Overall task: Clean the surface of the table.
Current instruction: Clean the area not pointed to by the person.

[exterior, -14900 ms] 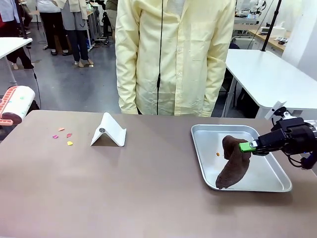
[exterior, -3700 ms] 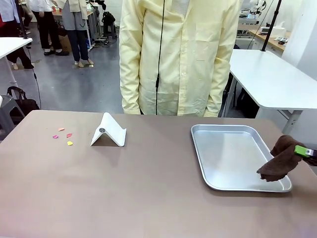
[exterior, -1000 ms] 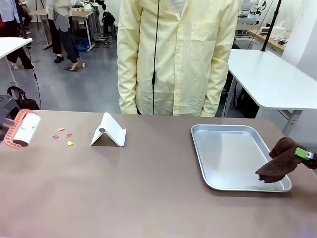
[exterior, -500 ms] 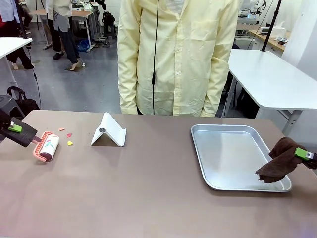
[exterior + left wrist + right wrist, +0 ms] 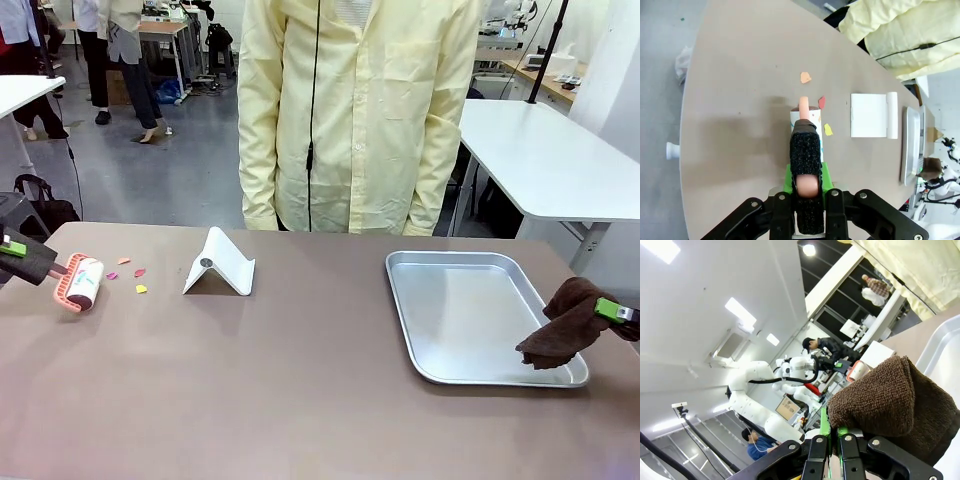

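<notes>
The grey-brown table [image 5: 300, 380] spreads across the front view. At its left edge my left gripper [image 5: 18, 252] is shut on the black foam handle of a pink lint roller [image 5: 79, 282], whose white roll rests on the top just left of small pink, orange and yellow scraps [image 5: 134, 275]. In the left wrist view the lint roller [image 5: 806, 145] points at those scraps [image 5: 822, 102] on the table [image 5: 740, 100]. At the right edge my right gripper [image 5: 612, 310] is shut on a brown cloth [image 5: 563, 325] that hangs beside the tray's right rim. The cloth [image 5: 890, 400] drapes over that gripper [image 5: 832, 437].
A silver metal tray [image 5: 480, 316] lies empty on the right half. A white folded stand [image 5: 219, 264] sits left of centre, close to the scraps. A person in a pale yellow coat [image 5: 355, 110] stands at the far edge. A white-topped table [image 5: 545, 150] is behind right.
Over the last second the left gripper brought the lint roller down onto the table beside the scraps, then drew it slightly back left. The right gripper and cloth stayed still.
</notes>
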You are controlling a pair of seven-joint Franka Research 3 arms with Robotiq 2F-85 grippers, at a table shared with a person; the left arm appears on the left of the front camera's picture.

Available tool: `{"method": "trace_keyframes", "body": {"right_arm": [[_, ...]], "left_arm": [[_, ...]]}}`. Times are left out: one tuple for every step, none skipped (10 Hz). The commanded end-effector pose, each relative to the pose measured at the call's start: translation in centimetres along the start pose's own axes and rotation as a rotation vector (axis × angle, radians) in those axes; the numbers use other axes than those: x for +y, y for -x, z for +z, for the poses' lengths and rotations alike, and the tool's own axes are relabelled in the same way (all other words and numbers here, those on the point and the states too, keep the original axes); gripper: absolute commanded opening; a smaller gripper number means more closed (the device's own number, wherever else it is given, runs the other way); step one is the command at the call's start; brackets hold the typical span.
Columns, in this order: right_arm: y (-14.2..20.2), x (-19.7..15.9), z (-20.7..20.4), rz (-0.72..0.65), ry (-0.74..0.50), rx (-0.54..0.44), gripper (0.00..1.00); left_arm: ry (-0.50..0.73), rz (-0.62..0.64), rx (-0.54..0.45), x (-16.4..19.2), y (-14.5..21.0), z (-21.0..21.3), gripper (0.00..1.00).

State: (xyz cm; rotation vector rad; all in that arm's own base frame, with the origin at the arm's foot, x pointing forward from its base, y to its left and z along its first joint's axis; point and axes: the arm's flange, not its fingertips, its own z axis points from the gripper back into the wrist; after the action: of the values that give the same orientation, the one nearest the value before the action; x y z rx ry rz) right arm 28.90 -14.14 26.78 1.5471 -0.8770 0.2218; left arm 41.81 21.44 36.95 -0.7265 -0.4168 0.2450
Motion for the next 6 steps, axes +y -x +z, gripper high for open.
{"method": "trace_keyframes", "body": {"right_arm": [[-0.4, 0.4, 0.0, -0.005, 0.006, 0.006, 0.06], [-0.4, 0.4, 0.0, -0.005, 0.006, 0.006, 0.06], [-0.4, 0.4, 0.0, -0.005, 0.006, 0.006, 0.06], [-0.4, 0.4, 0.0, -0.005, 0.006, 0.006, 0.06], [-0.4, 0.4, 0.0, -0.005, 0.006, 0.006, 0.06], [-0.4, 0.4, 0.0, -0.005, 0.006, 0.006, 0.06]], "left_arm": [[0.055, 0.046, -0.048, 0.5, -1.2, 1.2, 0.22], [0.049, 0.064, -0.064, 1.0, -1.6, 1.4, 0.22], [0.037, 0.078, -0.060, 1.3, -1.9, 1.0, 0.22], [0.020, 0.096, -0.043, 1.5, -2.2, 0.3, 0.22], [-0.003, 0.101, -0.033, 1.6, -2.3, -0.5, 0.22], [-0.032, 0.114, -0.037, 1.6, -2.4, -1.1, 0.22]]}}
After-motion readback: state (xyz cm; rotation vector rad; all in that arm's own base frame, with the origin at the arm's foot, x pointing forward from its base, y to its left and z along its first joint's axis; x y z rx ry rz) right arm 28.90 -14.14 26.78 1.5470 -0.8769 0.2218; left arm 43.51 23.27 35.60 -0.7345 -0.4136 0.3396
